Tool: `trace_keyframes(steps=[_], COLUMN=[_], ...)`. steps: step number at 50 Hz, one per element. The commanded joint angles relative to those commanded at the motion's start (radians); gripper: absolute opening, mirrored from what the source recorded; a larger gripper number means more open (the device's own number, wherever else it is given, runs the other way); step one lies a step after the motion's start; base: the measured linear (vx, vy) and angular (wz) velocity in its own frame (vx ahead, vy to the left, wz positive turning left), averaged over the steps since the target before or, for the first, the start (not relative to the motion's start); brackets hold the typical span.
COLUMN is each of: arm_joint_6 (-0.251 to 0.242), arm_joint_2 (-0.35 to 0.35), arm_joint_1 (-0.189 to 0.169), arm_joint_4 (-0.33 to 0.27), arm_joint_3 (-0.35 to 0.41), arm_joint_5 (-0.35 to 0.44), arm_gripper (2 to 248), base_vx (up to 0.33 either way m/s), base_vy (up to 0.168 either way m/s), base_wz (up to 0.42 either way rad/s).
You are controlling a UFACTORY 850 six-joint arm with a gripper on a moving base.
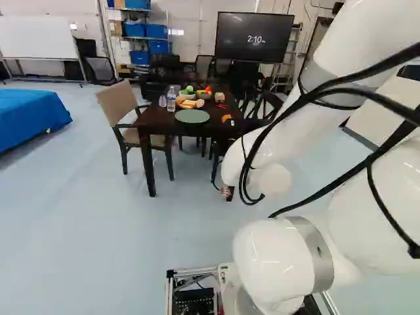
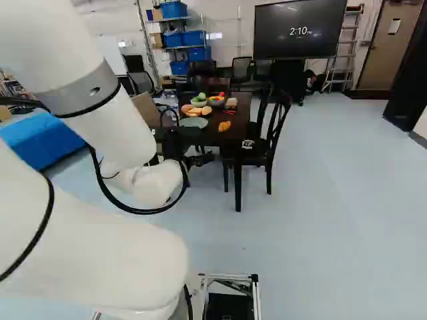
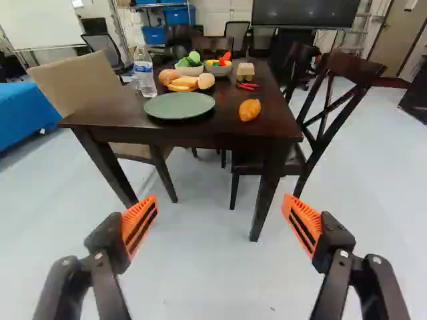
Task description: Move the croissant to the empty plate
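Toward twelve to one o'clock from the widely spread gripper (image 3: 220, 217), look for the croissant (image 3: 249, 110), on the dark wooden table (image 3: 275, 113), at three o'clock from the green plate (image 3: 179, 105). Judging by the gap, best to drive nearer first, come in high over the table edge, then straddle the croissant and squeeze softly, sparing its shape. Nothing between the orange pads (image 3: 140, 227). Pose: with white arm (image 2: 123, 130) bent, reaching down and ahead, short of the table.

One table (image 3: 275, 107) holds one croissant (image 3: 249, 110), one green plate (image 3: 179, 106) and two pale bowls (image 3: 189, 71).
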Motion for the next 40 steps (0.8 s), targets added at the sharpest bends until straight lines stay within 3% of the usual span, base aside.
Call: trace_keyframes(steps=[40], arm_joint_6=[0.0], arm_joint_2=[0.0], arm_joint_1=[0.0], arm_joint_4=[0.0], arm_joint_3=[0.0], arm_joint_5=[0.0], arm_gripper=[247], base_vx=[0.162], base_vy=[0.028], base_wz=[-0.188])
